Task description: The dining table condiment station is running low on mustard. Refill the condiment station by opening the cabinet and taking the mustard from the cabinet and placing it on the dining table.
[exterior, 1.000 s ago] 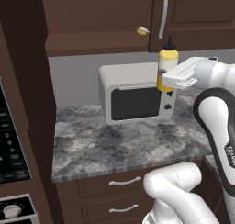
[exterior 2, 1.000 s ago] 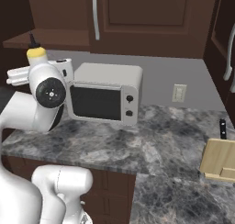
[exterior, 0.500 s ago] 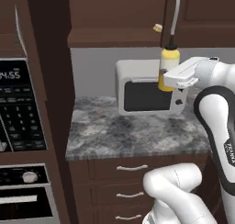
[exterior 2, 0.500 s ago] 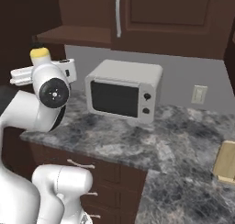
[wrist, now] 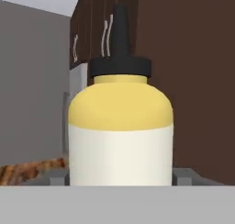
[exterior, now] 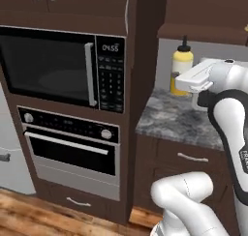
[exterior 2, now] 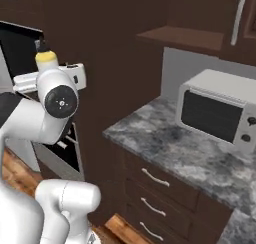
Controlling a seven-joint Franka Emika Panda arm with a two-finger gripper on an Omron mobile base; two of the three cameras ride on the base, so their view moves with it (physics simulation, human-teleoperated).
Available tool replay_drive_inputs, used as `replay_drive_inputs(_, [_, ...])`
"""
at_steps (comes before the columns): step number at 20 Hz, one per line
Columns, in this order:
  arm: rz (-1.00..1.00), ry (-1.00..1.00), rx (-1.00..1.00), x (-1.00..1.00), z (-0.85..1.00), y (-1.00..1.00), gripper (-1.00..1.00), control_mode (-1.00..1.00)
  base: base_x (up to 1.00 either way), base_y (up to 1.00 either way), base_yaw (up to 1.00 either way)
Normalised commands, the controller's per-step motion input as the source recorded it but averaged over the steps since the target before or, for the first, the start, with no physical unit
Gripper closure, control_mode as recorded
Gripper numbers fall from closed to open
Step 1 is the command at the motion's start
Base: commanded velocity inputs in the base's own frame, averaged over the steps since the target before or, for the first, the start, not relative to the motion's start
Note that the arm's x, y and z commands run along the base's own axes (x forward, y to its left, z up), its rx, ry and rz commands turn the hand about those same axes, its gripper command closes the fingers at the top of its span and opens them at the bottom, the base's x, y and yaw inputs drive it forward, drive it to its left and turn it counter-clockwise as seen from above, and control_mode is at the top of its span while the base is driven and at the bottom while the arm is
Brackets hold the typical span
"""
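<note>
your white arm bends forward at chest height; its end effector (exterior: 186, 80) grips the upright tall yellow mustard bottle (exterior: 181, 68).

A tall dark brown oven column (exterior: 140, 46) anchors the scene: set into its front are a built-in black microwave (exterior: 53, 66) with a vertical silver handle and a lit keypad, and directly below that a wall oven (exterior: 70, 148) with two knobs and a horizontal bar handle. Beside the column runs a grey marbled counter (exterior 2: 165, 143), with drawers (exterior 2: 155, 180) carrying small silver pulls beneath it. A white countertop microwave (exterior 2: 220, 113) stands on that counter well away from the column, and a wood-plank floor (exterior: 29, 213) lies at the column's foot.
</note>
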Motion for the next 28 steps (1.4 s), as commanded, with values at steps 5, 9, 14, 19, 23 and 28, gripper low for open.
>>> replay_drive_inputs(5, [0.00, 0.00, 0.00, 0.00, 0.00, 0.00, 1.00, 1.00, 0.01, 0.79, 0.67])
replay_drive_inputs(9, [0.00, 0.00, 0.00, 0.00, 0.00, 0.00, 1.00, 1.00, 0.10, 0.71, 0.73])
replay_drive_inputs(14, [0.00, 0.00, 0.00, 0.00, 0.00, 0.00, 1.00, 1.00, 0.18, 0.67, 0.72])
replay_drive_inputs(19, [0.00, 0.00, 0.00, 0.00, 0.00, 0.00, 1.00, 1.00, 0.26, 0.49, 0.70])
replay_drive_inputs(23, [0.00, 0.00, 0.00, 0.00, 0.00, 0.00, 1.00, 1.00, 0.45, 0.22, 0.63])
replay_drive_inputs(28, [0.00, 0.00, 0.00, 0.00, 0.00, 0.00, 1.00, 1.00, 0.73, 0.00, 0.25])
